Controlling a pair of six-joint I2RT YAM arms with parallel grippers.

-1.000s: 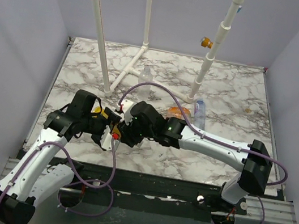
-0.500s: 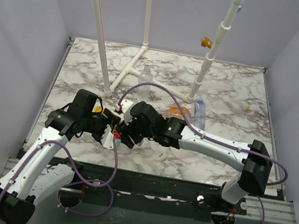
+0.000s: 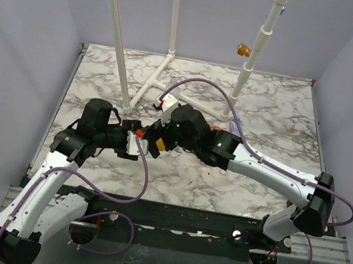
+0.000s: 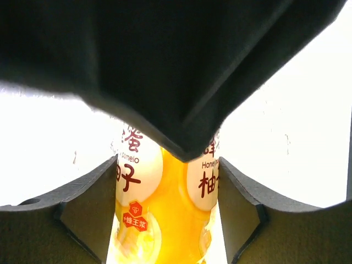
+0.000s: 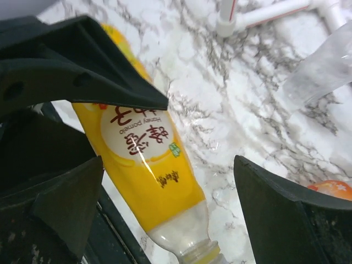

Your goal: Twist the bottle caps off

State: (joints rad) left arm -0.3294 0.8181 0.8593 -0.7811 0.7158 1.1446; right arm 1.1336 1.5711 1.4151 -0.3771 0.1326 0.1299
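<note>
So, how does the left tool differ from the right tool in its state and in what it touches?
The left tool is shut on the yellow bottle, pressing it from both sides. The right tool stands wide open and grips nothing. The left tool touches the bottle. In the right tool's own view, the bottle lies between its fingers close to the left one, with a clear gap only on the right side. Both tools have dark fingers and meet at the same bottle.

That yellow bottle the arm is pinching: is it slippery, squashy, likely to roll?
Probably slippery: the yellow bottle looks glossy, with glare. Seemingly fairly stiff: the left gripper pinches it with no visible dent. Its rounded body would likely roll if laid down.
</note>
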